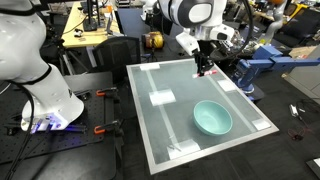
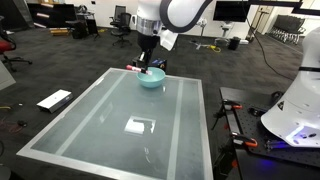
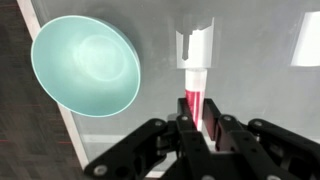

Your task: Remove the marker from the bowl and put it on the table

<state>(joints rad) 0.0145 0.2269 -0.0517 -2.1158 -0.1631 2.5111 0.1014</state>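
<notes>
Between the 2 fingers (image 3: 219,135) of the hand (image 3: 199,126), the marker (image 3: 193,98) is clamped, its red-pink barrel lying roughly level above the desk (image 3: 250,90). The hand is therefore closed on the pen. Off to 1 side of the hand and clear of it, the bowl (image 3: 85,65) is seen with nothing inside. In an exterior view the hand (image 1: 203,67) is found beyond the bowl (image 1: 212,119), over bare desk (image 1: 165,125) near its far edge, with the marker (image 1: 201,71) showing as a red fleck at the fingertips. A whitish piece (image 3: 195,45) is seen just beyond the barrel's far end; whether it is the pen's cap or a tape patch cannot be told, but the pen does not yet touch the surface.

The removal step is judged done, and the placing step is judged to be in hand. What is called for next is a gentle descent straight below the hand until the marker meets the desk. The fingers would then be opened and the hand raised clear, care being taken that the round barrel is not set rolling
</notes>
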